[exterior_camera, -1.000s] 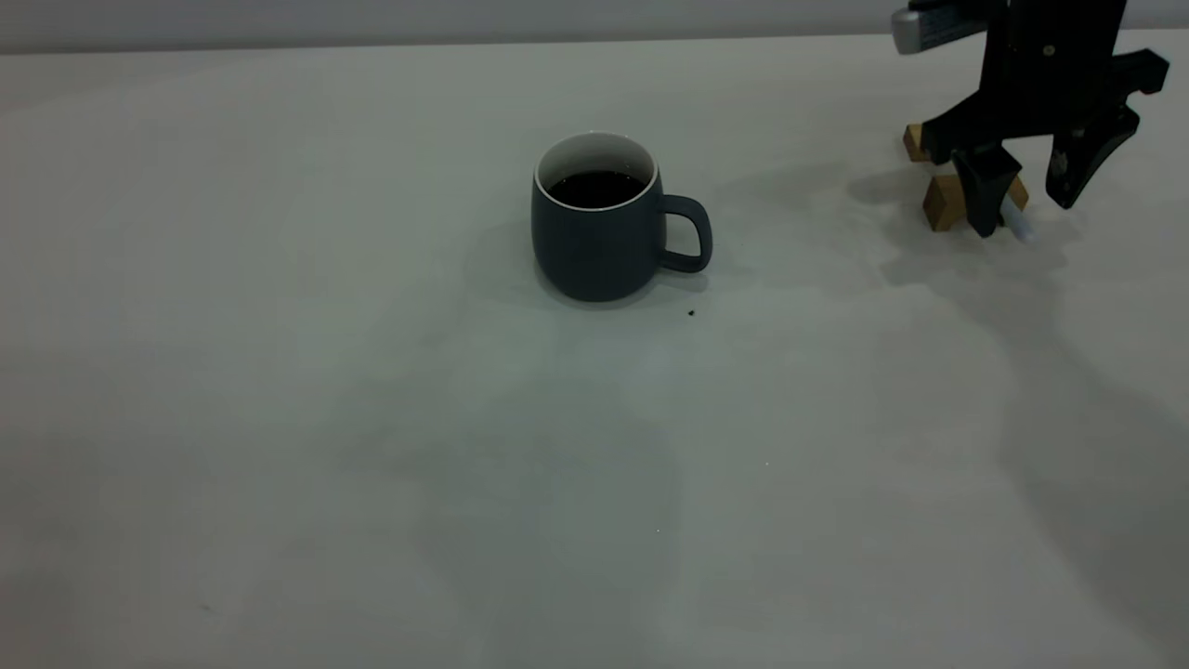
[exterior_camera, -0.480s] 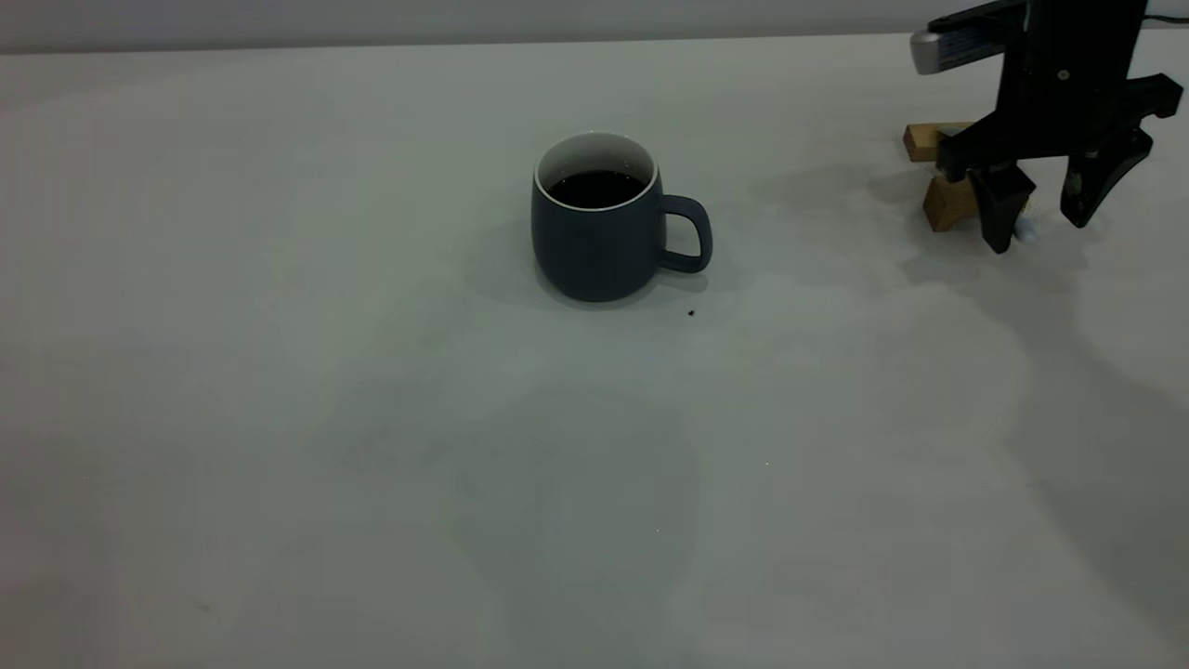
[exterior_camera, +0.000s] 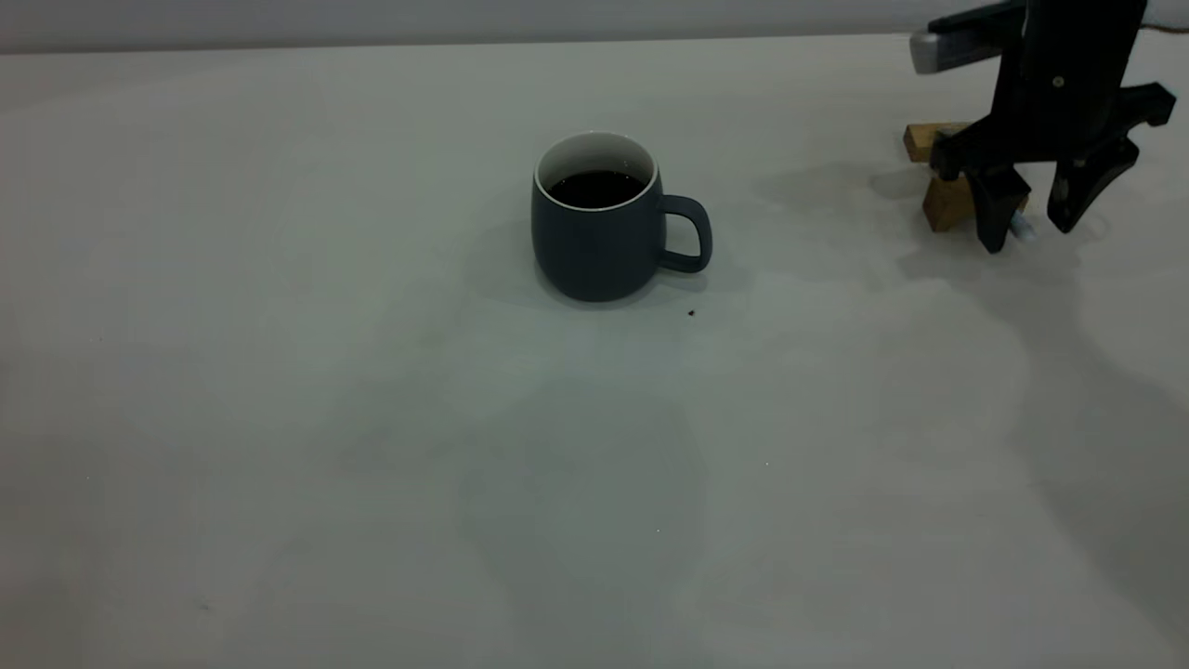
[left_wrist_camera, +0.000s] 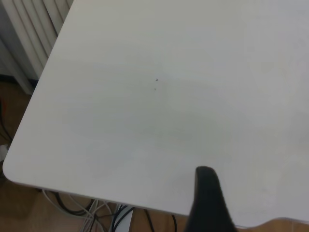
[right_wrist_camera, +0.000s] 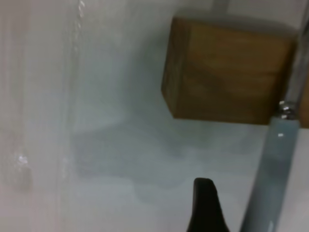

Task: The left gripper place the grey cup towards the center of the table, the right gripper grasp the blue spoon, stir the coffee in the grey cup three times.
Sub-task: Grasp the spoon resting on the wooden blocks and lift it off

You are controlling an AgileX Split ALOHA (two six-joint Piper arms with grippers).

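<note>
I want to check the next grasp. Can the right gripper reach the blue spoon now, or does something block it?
Probably yes. The right gripper hangs open over the blue spoon, one finger on each side of its handle. The wooden blocks lie under the spoon but not between the fingers.

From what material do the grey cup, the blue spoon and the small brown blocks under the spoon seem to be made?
The grey cup: probably ceramic, matte dark outside, white glazed-looking inside.
The blue spoon: pale blue smooth handle, perhaps plastic or ceramic; a shiny metal collar joins a grey neck.
The brown blocks: likely wood, unpolished, with faint grain.
</note>
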